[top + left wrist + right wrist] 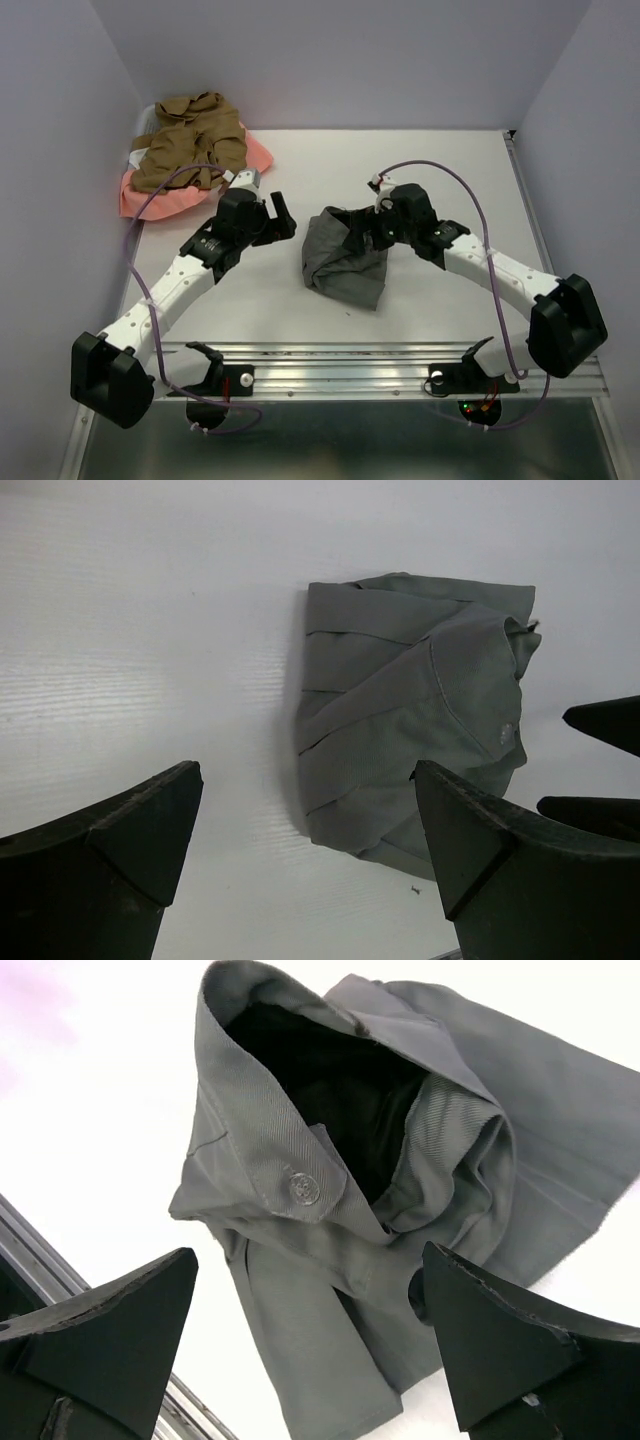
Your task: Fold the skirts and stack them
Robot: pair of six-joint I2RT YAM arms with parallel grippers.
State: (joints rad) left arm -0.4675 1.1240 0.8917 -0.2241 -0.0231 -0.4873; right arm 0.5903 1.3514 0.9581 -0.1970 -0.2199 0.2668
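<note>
The white table point(330, 160) is the biggest thing here. Two white and black arms reach over it from the near edge.

In the far left corner lies the tan-brown skirt point(190, 140). It sits in a crumpled heap on top of the pink skirt point(258, 154), which sticks out under it on both sides.

The grey skirt point(345, 265) lies in the middle of the table, well apart from the other two. It is bunched up, not flat. Its top end opens like a dark hole, and its long folds show on one side.

The left gripper point(280, 212) hangs over bare table just left of the grey skirt. Its two fingers are spread wide and it holds nothing.

The right gripper point(355, 235) is at the far right side of the grey skirt, right over the cloth. Its fingers are spread wide too, and no cloth is pinched between them.

A small round button point(303, 1188) sits on the grey skirt's waistband.
</note>
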